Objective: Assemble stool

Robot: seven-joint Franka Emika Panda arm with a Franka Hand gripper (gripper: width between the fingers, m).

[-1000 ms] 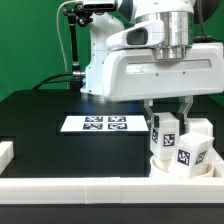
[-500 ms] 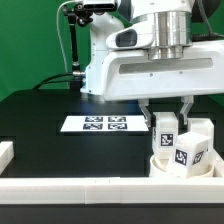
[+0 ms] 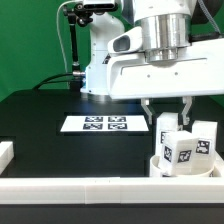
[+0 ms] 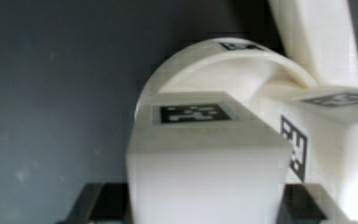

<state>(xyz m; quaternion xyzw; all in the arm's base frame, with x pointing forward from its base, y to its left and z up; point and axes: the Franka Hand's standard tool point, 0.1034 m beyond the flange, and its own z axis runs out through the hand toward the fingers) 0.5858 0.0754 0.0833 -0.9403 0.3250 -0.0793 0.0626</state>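
Note:
The round white stool seat sits at the exterior view's right, just behind the front rail. Three blocky white tagged legs stand up from it. My gripper comes straight down over the rear-left leg, with one finger on each side of it. In the wrist view, that leg fills the space between my dark fingers, so the gripper looks shut on it. Another leg stands close beside it. The front leg and the right leg stand free.
The marker board lies flat on the black table behind the stool. A long white border rail runs along the front edge, with a short rail piece at the exterior view's left. The robot's base stands behind.
My gripper has turned with the leg. The seat and its legs have rotated, and their tags have shifted toward the exterior view's left.

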